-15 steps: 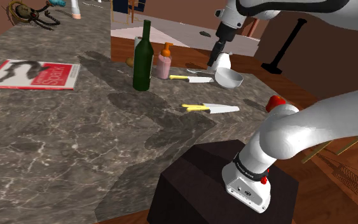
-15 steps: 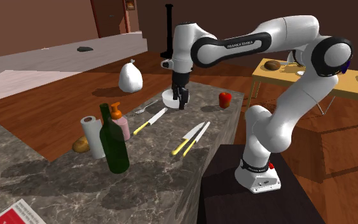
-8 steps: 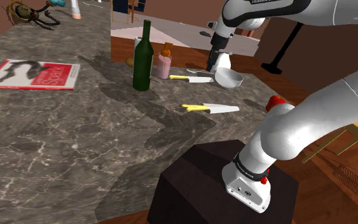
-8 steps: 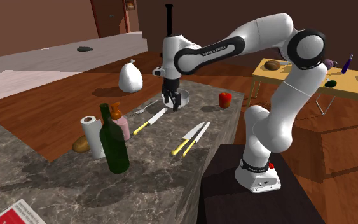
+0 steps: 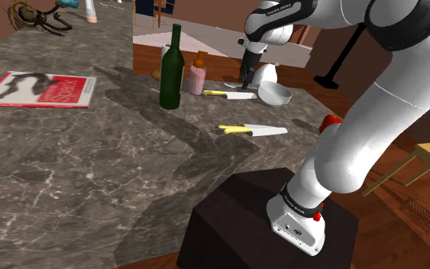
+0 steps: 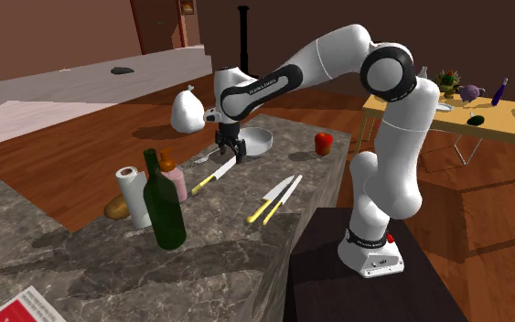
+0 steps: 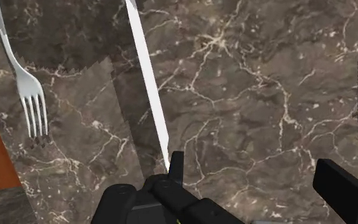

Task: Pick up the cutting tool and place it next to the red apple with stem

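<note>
Hand (image 6: 230,155) hangs open above the knife (image 6: 216,172); the blade's handle end lies just outside one finger (image 7: 177,164), its long axis running off toward the tip

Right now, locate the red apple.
In the second exterior view the red apple sits on the counter near its right edge, right of the pale bowl, not touching it.
</note>
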